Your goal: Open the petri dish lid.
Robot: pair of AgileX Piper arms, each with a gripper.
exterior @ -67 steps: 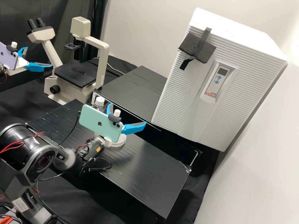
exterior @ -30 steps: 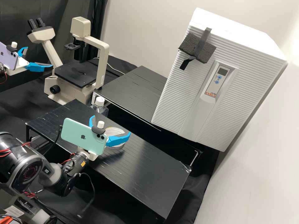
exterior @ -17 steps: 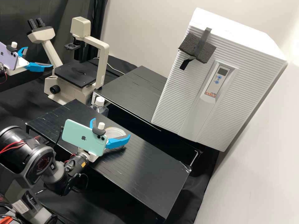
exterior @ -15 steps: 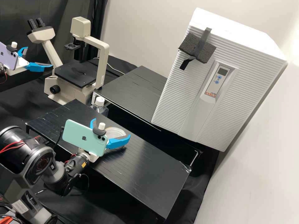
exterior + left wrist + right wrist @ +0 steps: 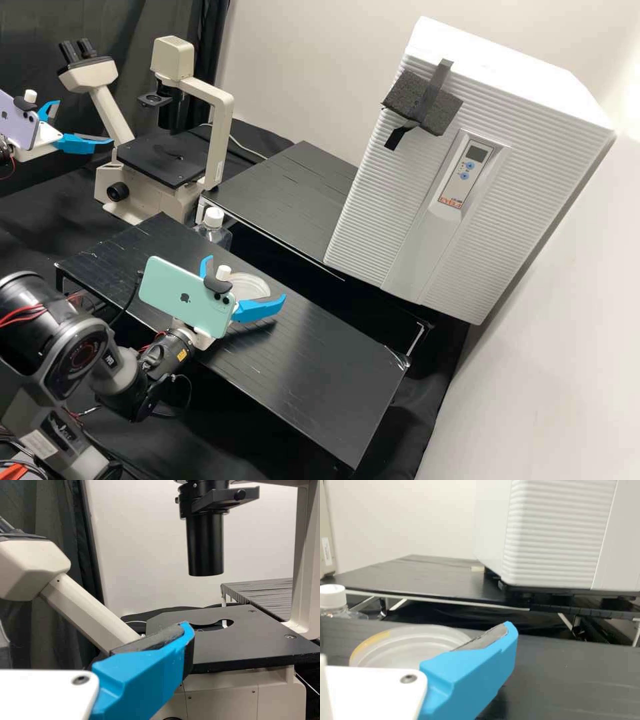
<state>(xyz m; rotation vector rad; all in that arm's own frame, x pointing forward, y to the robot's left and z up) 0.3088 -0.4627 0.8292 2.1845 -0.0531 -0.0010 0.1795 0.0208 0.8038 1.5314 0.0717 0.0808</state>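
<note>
The round, clear petri dish lies on the black bench; I cannot tell whether its lid is seated. Behind the green phone in the high view, my right gripper stands open beside the dish, one finger on either side of its near part. The right wrist view shows the dish partly behind one blue finger of the right gripper. My left gripper is open and holds nothing, at the high view's left edge. In the left wrist view, the left gripper has one finger before the microscope.
A beige microscope stands behind the bench. A white-capped bottle is close behind the dish. A second black table stands farther back, and a large white incubator rises at the right.
My right gripper has drawn back from over the dish, leftward and down in the high view, then shifted slightly right. The dish shows more now. The left arm has kept still.
</note>
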